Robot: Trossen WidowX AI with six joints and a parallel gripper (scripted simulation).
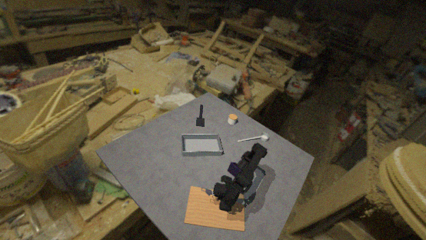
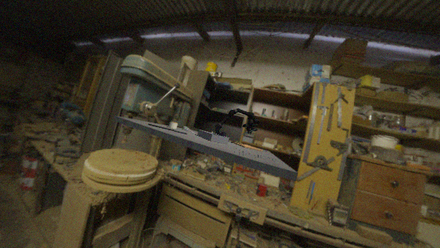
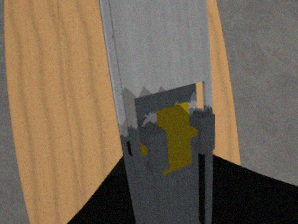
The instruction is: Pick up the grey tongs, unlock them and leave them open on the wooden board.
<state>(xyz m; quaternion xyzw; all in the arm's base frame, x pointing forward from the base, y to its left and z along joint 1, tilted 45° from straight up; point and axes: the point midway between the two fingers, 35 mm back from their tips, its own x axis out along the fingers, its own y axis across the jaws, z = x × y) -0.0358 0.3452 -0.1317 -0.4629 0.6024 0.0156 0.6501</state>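
Low in the top view, the black parallel-jaw gripper (image 1: pixel 227 203) is clamped on the grey metal tongs (image 3: pixel 160 50) above the orange wooden board (image 1: pixel 204 211), so the carry looks finished; next, lowering them open onto it, then releasing.

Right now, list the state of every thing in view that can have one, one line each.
gripper: shut on the grey tongs, above the board.
grey tongs: held, off the tin; open or locked cannot be told.
roasting tin: nothing across it.
wooden board: flat on the table, nothing set down yet.
small jar: upright, orange lid on.
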